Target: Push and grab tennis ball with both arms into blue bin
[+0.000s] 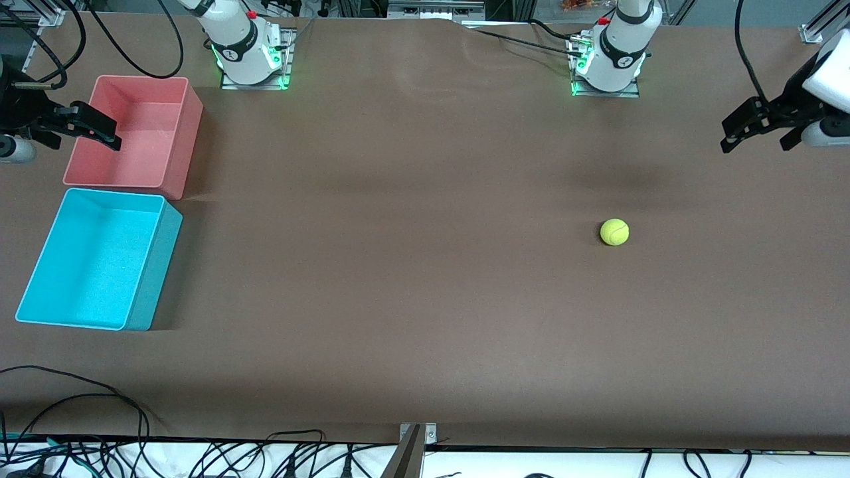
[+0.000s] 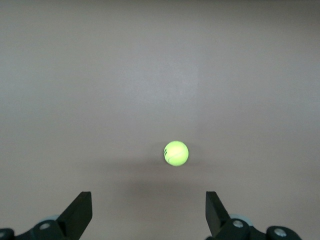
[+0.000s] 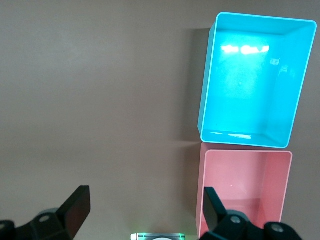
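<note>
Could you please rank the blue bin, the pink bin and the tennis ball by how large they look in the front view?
1. blue bin, though it lies nearer the camera
2. pink bin, perhaps similar in true size
3. tennis ball, by far the smallest

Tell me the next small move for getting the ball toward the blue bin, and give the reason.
Probably lower the open left gripper to the table just past the tennis ball on the left arm's end. The ball lies free there, while the blue bin sits at the right arm's end, so it needs pushing across. The right gripper waits, open, over the pink bin.
</note>
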Controlling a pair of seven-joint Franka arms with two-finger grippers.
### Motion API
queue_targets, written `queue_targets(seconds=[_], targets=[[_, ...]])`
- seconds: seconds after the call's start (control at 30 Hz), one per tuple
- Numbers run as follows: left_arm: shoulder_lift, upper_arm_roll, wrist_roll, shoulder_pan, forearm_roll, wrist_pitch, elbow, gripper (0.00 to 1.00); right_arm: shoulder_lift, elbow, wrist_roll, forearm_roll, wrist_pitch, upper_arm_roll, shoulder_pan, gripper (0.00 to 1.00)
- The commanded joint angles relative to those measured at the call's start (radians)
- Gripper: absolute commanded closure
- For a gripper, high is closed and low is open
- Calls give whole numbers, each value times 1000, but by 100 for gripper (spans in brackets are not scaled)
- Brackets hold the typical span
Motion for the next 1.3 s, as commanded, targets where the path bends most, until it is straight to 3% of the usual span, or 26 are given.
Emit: queue_targets(seconds=[0.0, 1.27], targets=[[-4, 13, 21, 0, -6, -51, 32, 0, 2, 13, 8, 5, -17, -2, 1, 0], [2, 18, 47, 0, -7, -35, -1, 0, 3, 13, 8, 5, -17, -3, -1, 0]])
